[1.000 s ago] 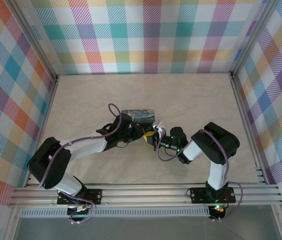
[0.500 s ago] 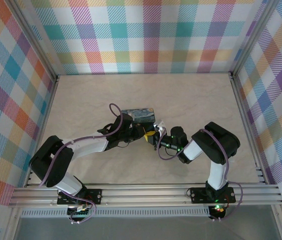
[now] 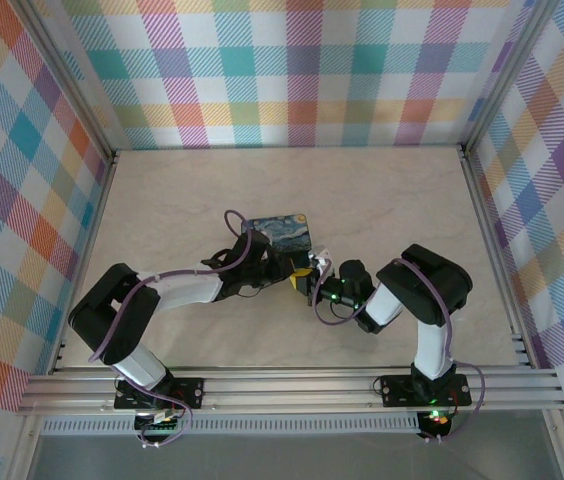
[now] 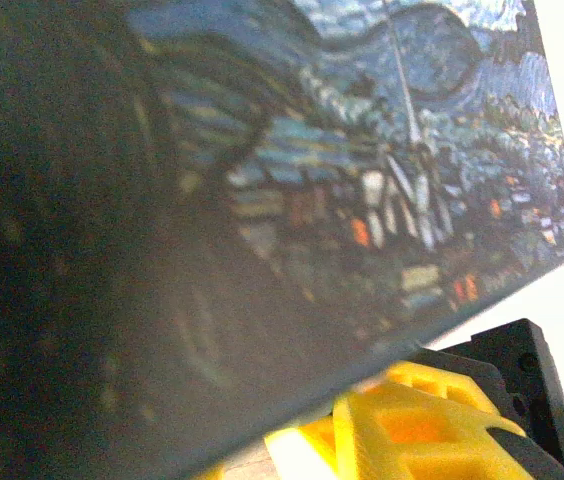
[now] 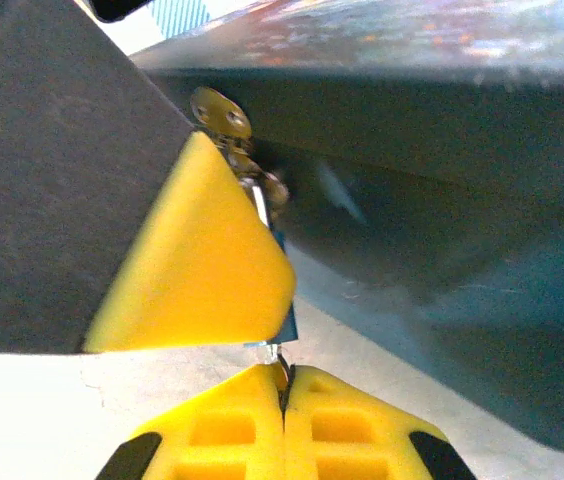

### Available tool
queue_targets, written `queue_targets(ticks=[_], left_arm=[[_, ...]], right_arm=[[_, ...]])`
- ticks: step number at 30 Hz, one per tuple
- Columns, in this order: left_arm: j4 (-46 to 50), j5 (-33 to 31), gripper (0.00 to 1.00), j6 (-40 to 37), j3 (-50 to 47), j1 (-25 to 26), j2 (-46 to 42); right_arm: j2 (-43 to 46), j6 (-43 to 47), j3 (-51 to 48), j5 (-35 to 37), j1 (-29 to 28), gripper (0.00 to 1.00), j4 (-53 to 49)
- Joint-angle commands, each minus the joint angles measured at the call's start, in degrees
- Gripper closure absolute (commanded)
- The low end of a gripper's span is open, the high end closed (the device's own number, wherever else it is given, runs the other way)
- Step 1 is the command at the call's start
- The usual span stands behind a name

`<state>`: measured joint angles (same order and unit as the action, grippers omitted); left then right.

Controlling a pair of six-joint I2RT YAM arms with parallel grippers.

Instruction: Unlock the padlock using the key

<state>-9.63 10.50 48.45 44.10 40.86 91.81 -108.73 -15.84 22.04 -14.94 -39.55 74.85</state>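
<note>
Left gripper (image 3: pixel 274 266): I see it from above at the near edge of the tin, near the middle of the table; whether its jaws are open or closed I cannot tell, since the arm covers them and the left wrist camera gives me mostly blurred dark.

Right gripper (image 3: pixel 308 276): just right of the left one from above, the two almost touching; on the right wrist camera (image 5: pixel 284 385) I see its yellow fingers (image 5: pixel 362 430) pressed flat together, pinching a thin silvery piece at their tips.

Key (image 5: pixel 268 352): I take that silvery piece for it; only a short stub shows above the closed pads, pointing up at the padlock.

Padlock (image 5: pixel 288 320): a narrow strip of blue body just above the right gripper's tips, close under the tin's near side; most of it is hidden behind a yellow wedge (image 5: pixel 197 265); silvery metal shows above the blue, and I cannot tell whether the key is in the keyhole.

Yellow wedge: it sits on a dark grey block (image 5: pixel 52 180) on the left of the right wrist camera, touching or just beside the padlock; I cannot say for sure what it belongs to.

Tin (image 3: pixel 280 231): printed with a night sky, lying flat just beyond both grippers; its lid (image 4: pixel 362 180) is very close on the left wrist camera; its dark side wall (image 5: pixel 442 150) shows on the right wrist camera.

Table (image 3: pixel 392 200): pale and marbled; plaid walls (image 3: pixel 292 70) on the left, right and far sides.
</note>
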Motion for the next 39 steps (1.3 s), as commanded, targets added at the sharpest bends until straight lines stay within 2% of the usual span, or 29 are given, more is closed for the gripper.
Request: queue_targets(ticks=[1, 10, 14, 20, 26, 39], left_arm=[[-2.29, 2.29, 0.64, -0.39, -1.39, 1.15, -0.58], [-4.9, 3.09, 0.49, 2.95, -7.92, -1.7, -8.66], [-10.86, 2.87, 0.4, 5.54, -11.49, -2.48, -10.99], [-25.21, 2.72, 0.4, 11.17, -18.07, -3.85, -9.99], [-29.87, 1.62, 0.4, 13.58, -20.62, -4.12, -9.18], [-38.36, 1.63, 0.49, 17.11, -20.49, -3.95, -2.96]], right_arm=[[-0.52, -1.64, -0.07, 0.6, -0.57, 1.0, 5.75], [-2.13, -3.83, 0.41, 0.17, -0.88, 1.0, 5.74], [-2.56, -5.2, 0.55, 0.05, -1.47, 1.0, 5.73], [-1.04, -10.42, -0.31, 0.47, -1.67, 1.0, 5.32], [2.52, -16.56, 0.54, -0.96, -1.89, 1.0, -2.0], [3.1, -23.04, 1.42, -1.78, -2.29, 1.0, -1.3]])
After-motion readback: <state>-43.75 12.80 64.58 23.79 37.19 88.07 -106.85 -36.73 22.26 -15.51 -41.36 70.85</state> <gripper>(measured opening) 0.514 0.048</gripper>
